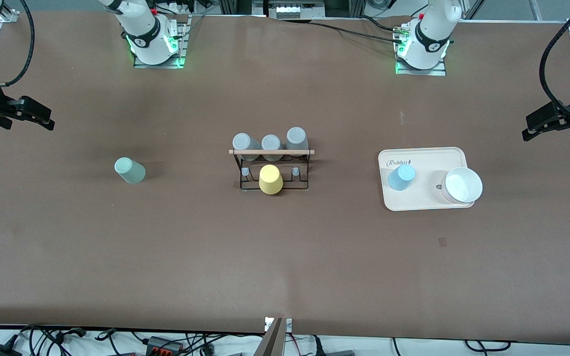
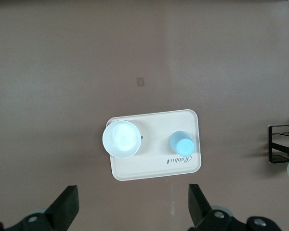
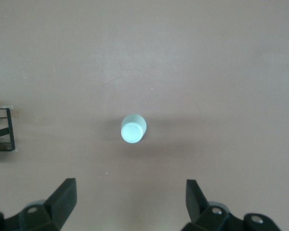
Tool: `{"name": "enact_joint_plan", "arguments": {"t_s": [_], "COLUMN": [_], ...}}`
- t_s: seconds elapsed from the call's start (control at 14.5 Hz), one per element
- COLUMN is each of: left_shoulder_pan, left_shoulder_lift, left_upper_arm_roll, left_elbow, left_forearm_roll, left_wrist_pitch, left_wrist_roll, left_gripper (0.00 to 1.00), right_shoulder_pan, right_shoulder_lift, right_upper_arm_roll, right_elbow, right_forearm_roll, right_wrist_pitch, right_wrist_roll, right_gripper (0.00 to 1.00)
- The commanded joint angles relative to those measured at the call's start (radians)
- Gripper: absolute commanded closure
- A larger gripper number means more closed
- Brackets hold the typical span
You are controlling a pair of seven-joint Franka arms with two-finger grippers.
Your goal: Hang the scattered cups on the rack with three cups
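A pale mint-green cup (image 1: 129,170) (image 3: 133,129) stands alone on the table toward the right arm's end. A light blue cup (image 1: 402,177) (image 2: 182,143) stands on a cream tray (image 1: 423,205) (image 2: 154,173) toward the left arm's end. The black wire rack (image 1: 271,152) with a wooden dowel sits mid-table and carries three grey tumblers and a yellow one (image 1: 270,179). My right gripper (image 1: 47,118) (image 3: 130,185) hangs open and empty high over the table's right-arm end. My left gripper (image 1: 527,128) (image 2: 132,192) hangs open and empty high over the left-arm end.
A white bowl (image 1: 463,185) (image 2: 121,139) sits on the tray beside the blue cup. A corner of the rack (image 2: 283,144) (image 3: 5,130) shows at the edge of each wrist view. Brown tabletop surrounds the mint cup and the rack.
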Motion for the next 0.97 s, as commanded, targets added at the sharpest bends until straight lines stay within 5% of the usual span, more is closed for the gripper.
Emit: {"name": "enact_joint_plan", "arguments": {"t_s": [0.0, 0.9], "left_shoulder_pan": [0.0, -0.017], "left_shoulder_lift": [0.012, 0.025], "left_upper_arm_roll": [0.001, 0.0], "left_elbow": [0.024, 0.022], "left_forearm_roll": [-0.015, -0.013], "left_wrist_pitch": [-0.006, -0.011], "left_wrist_roll": [0.016, 0.016], "left_gripper": [0.0, 0.0], "right_shoulder_pan": [-0.015, -0.017], "right_shoulder_lift": [-0.003, 0.003], "right_upper_arm_roll": [0.012, 0.012], "right_elbow": [0.003, 0.006], "right_forearm_roll": [0.01, 0.007], "right_wrist_pitch": [0.0, 0.007], "right_wrist_roll": [-0.017, -0.017], "right_gripper": [0.0, 0.0]}}
